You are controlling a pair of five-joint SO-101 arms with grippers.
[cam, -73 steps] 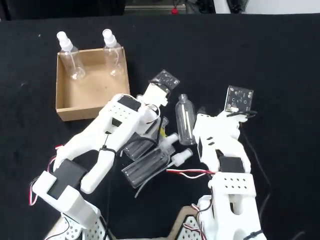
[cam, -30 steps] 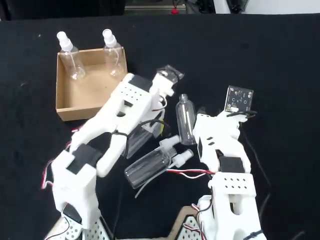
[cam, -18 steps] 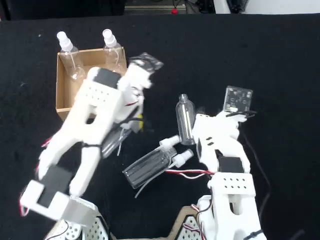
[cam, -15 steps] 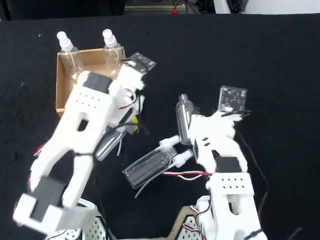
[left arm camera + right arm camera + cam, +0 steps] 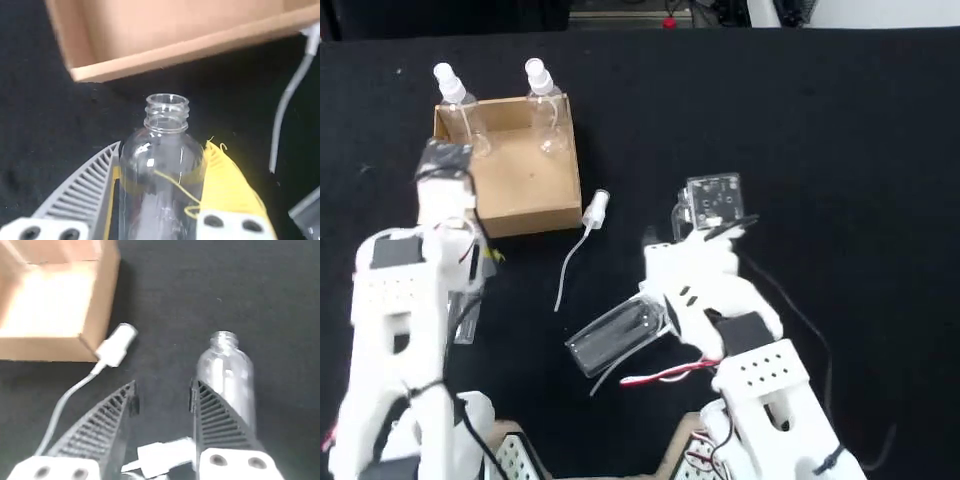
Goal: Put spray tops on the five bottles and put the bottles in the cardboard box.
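Note:
My left gripper is shut on a clear bottle with a bare, open neck, held just short of the cardboard box. From above, that gripper sits off the box's front left corner. Two capped bottles stand at the box's back. A loose spray top with its tube lies right of the box. My right gripper is open, with the loose spray top ahead and an uncapped bottle beside one finger. A capped bottle lies beside the right arm.
The table is covered in black cloth, bare to the right and at the back. Another spray top lies low between my right fingers. Red and white cables trail by the right arm's base.
My left arm has swung left with the uncapped bottle, from the table's middle to the box's front left corner. The right arm moved left toward the loose spray top, now uncovered.

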